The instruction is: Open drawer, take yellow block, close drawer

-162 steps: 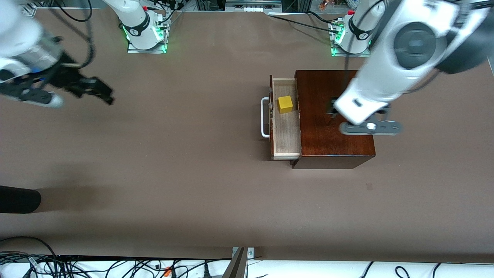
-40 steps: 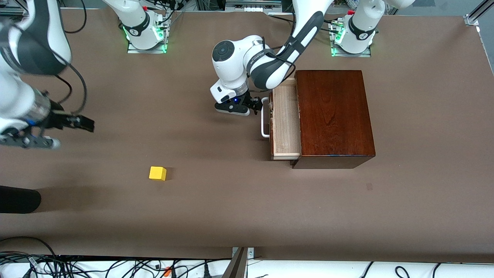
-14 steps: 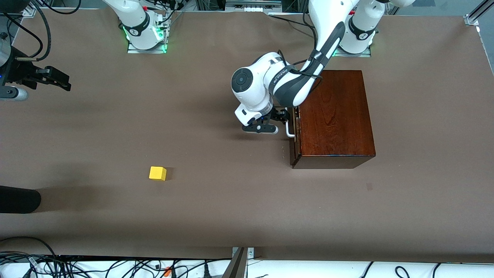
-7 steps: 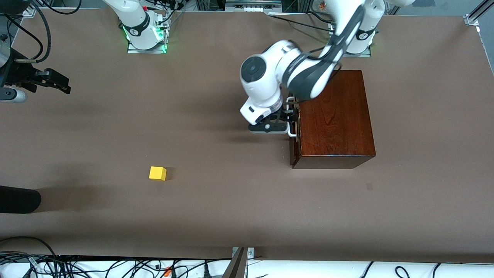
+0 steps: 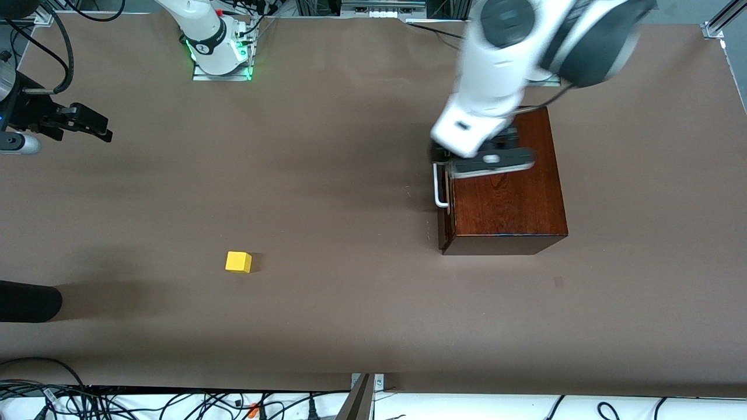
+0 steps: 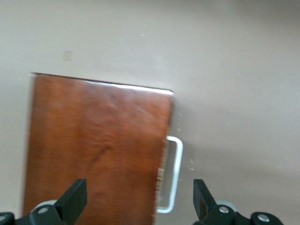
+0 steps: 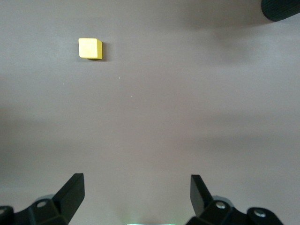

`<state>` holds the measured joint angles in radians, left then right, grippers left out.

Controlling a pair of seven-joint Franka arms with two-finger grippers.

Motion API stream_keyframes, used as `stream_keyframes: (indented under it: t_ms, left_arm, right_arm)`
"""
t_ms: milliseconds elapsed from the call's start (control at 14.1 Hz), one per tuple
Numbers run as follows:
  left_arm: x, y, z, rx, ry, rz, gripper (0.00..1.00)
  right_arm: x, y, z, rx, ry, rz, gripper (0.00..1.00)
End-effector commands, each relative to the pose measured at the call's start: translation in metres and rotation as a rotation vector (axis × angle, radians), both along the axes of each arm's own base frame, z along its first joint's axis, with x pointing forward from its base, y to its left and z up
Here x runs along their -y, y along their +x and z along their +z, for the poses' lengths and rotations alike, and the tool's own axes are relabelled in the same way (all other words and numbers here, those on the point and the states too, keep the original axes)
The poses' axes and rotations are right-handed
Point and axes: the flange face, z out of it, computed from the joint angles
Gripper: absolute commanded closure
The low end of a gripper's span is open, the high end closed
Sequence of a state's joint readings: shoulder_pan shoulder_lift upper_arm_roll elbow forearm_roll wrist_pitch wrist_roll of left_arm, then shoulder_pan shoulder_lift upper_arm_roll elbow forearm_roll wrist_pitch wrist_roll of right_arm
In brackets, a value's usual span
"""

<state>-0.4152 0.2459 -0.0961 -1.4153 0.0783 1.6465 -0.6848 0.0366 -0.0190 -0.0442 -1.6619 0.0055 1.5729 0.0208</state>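
The drawer (image 5: 444, 219) is shut into the dark mahogany box (image 5: 508, 198), and its white loop handle (image 5: 438, 185) stands free. My left gripper (image 6: 138, 204) hangs open in the air over the box's drawer-side edge, with the handle (image 6: 174, 173) and box top (image 6: 98, 150) below it and nothing between its fingers. The yellow block (image 5: 238, 262) lies on the bare table toward the right arm's end, nearer the front camera than the box. My right gripper (image 5: 92, 122) waits open above the table at that end, and the block (image 7: 90, 48) shows below it.
A black rounded object (image 5: 29, 300) juts in at the table's edge at the right arm's end, nearer the front camera than the block. Cables run along the front edge (image 5: 175, 402). Brown tabletop (image 5: 338, 233) lies between block and box.
The left arm has lifted away from the drawer handle and swung up over the box. The drawer has been pushed shut. The right gripper has moved and the block has gone from the drawer to the table.
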Motion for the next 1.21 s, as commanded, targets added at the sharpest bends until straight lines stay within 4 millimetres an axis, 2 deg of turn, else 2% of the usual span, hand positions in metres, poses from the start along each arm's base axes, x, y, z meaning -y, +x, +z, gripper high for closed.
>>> stream_keyframes:
  t_ms: [0, 142, 213, 355, 496, 780, 993, 1135]
  left_arm:
    - [-0.084, 0.013, 0.013, -0.055, -0.048, -0.048, 0.0]
    - [-0.14, 0.02, 0.021, -0.057, -0.076, -0.138, 0.0]
    - [-0.163, 0.017, 0.023, -0.06, -0.076, -0.166, 0.0]
    - [-0.202, 0.002, 0.025, -0.069, -0.095, -0.148, 0.0]
    - [-0.239, -0.003, 0.019, -0.083, -0.101, -0.131, 0.0]
    - [-0.256, 0.006, 0.006, -0.103, -0.09, -0.13, 0.0]
    - [-0.268, 0.004, 0.011, -0.091, -0.084, -0.109, 0.0]
    - [-0.265, 0.006, 0.018, -0.085, -0.082, -0.111, 0.0]
  right_arm:
    - [0.003, -0.004, 0.005, 0.009, 0.014, 0.009, 0.0]
    - [0.003, -0.003, 0.005, 0.007, 0.01, 0.011, 0.0]
    - [0.004, -0.004, 0.006, 0.006, -0.001, 0.012, 0.0]
    - [0.002, -0.003, 0.005, 0.004, -0.006, 0.02, 0.0]
    - [0.002, -0.004, 0.007, 0.007, -0.006, 0.017, 0.0]
    - [0.002, -0.004, 0.008, 0.01, -0.006, 0.017, 0.0]
    - [0.003, -0.004, 0.008, 0.01, -0.007, 0.017, 0.0]
    - [0.003, -0.003, 0.008, 0.01, -0.007, 0.017, 0.0]
